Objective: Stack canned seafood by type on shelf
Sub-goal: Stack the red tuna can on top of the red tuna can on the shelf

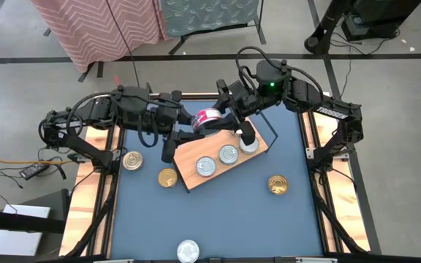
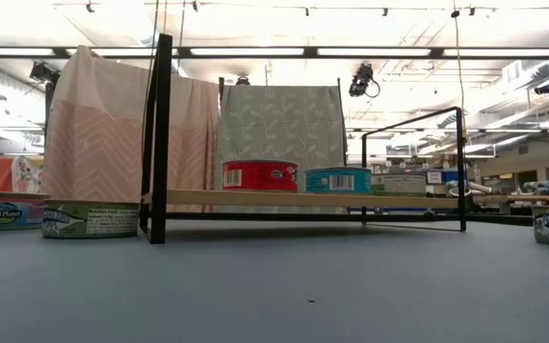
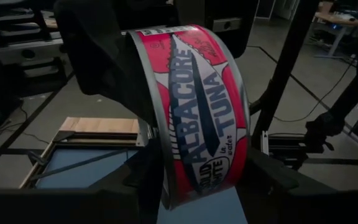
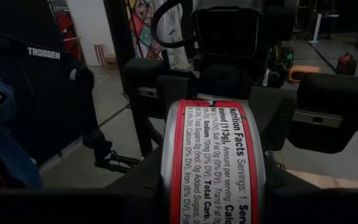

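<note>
While both arms meet above the far edge of the light-wood shelf with black wire end frames (image 1: 221, 164), I see the red-labelled round tuna tin (image 1: 209, 119) held on edge between them. Left gripper (image 1: 196, 126) seems clamped on it (label fills its camera); right gripper (image 1: 229, 117) closes around its rim, grip uncertain.
</note>
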